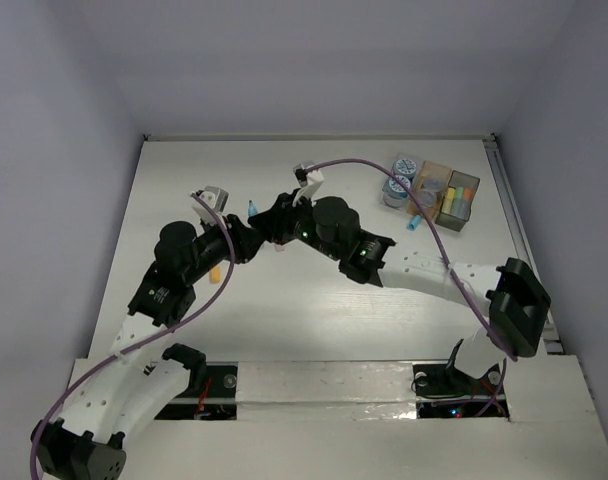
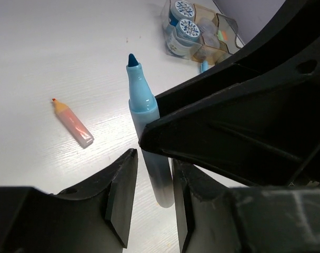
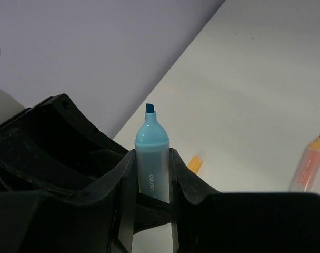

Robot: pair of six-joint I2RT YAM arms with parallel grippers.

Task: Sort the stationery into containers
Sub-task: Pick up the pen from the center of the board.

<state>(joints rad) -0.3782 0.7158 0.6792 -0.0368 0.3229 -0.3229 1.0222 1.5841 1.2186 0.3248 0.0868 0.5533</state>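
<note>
Counter (image 1: 314, 320): white, faint wood grain; enclosure walls (image 1: 54, 150): pale lavender-grey, on three sides; rail (image 1: 514, 215): metal, along the counter's right edge.

We see a light-blue marker (image 3: 151, 134), uncapped, pinched in the right gripper (image 3: 151, 164) above mid-table. An orange marker (image 2: 72, 122) lies flat close by. Near the far right corner, the amber box (image 1: 431, 183) and the grey box (image 1: 457, 202) stand side by side, with two blue-white rolls (image 1: 405, 166) against the amber one.

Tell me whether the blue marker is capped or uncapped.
Uncapped: the blue marker shows a bare dark-blue tip in both wrist views.
</note>
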